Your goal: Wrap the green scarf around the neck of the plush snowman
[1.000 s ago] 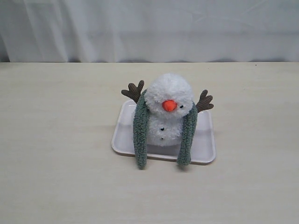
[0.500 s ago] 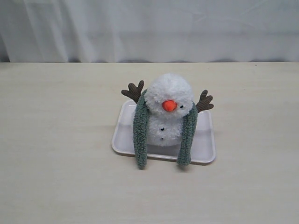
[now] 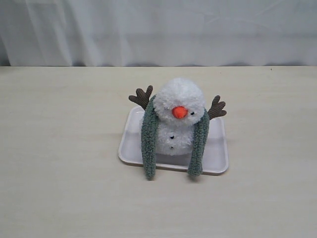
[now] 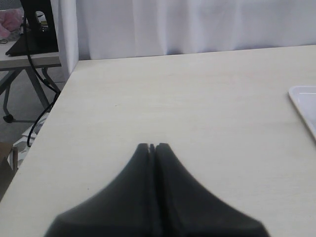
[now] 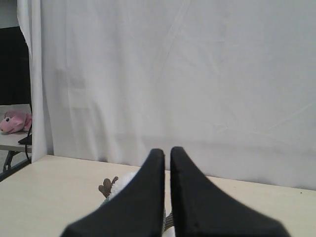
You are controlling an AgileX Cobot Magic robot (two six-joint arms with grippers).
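While you are parking both arms, left gripper (image 4: 152, 146): fingers pressing together over the table (image 4: 197, 98).
Right gripper (image 5: 167, 150): fingers nearly touching, empty.
Green scarf (image 3: 148, 144): draping the snowman's neck (image 3: 168, 125), ends hanging uncrossed.
Plush snowman (image 3: 177, 99): sitting on the white tray (image 3: 218, 148).

1. One plush snowman (image 3: 179, 96), with two brown twig arms (image 3: 142, 95) and one orange nose (image 3: 179, 112)
2. One green scarf (image 3: 148, 144), with two hanging ends
3. One white tray (image 3: 131, 144)
4. One table (image 3: 59, 148)
5. Two dark grippers: one left gripper (image 4: 152, 146), one right gripper (image 5: 167, 153)
6. One pink plush toy (image 5: 14, 121)
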